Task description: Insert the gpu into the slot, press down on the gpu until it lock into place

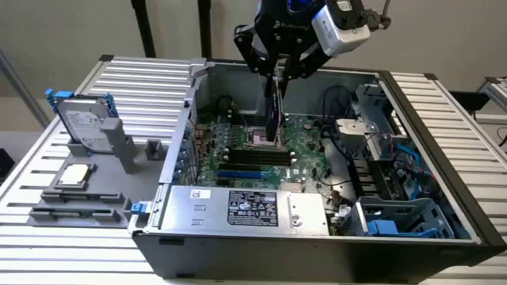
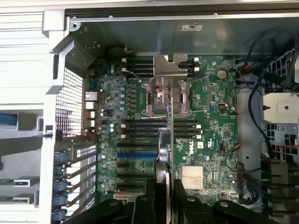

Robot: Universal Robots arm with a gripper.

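Slats of pale ribbed aluminium make up the table (image 1: 71,249), and behind it I see a plain beige wall with two dark uprights. On the table lies a black steel computer case (image 1: 317,264), side panel off, its inside open to the camera. At the exterior view's left, outside the case, a silver hard drive (image 1: 83,127) stands tilted in a grey plastic holder.

Inside the case, the green motherboard (image 1: 305,133) is flat and densely studded with small parts. A bright metal processor socket (image 2: 161,98) sits near its middle, with matte black memory slots (image 1: 253,157) in parallel rows beside it and a finned silver heat sink (image 2: 191,177) further along. A silver power-supply box (image 1: 246,208) with a black label fills the near corner. Black cables (image 1: 336,98) loop along the exterior view's right.

My gripper (image 1: 277,76) hangs over the open case, its black fingers clamped on the gpu (image 1: 276,113). That thin, flat black card stands upright, edge-on to the camera. Its lower end hangs over the board near the socket and the memory slots; I cannot tell whether it touches them.

The slot (image 2: 138,154) is a long, narrow bright-blue plastic strip running parallel to the memory slots, on the power-supply side of them. It is bare, and the card is clearly apart from it.
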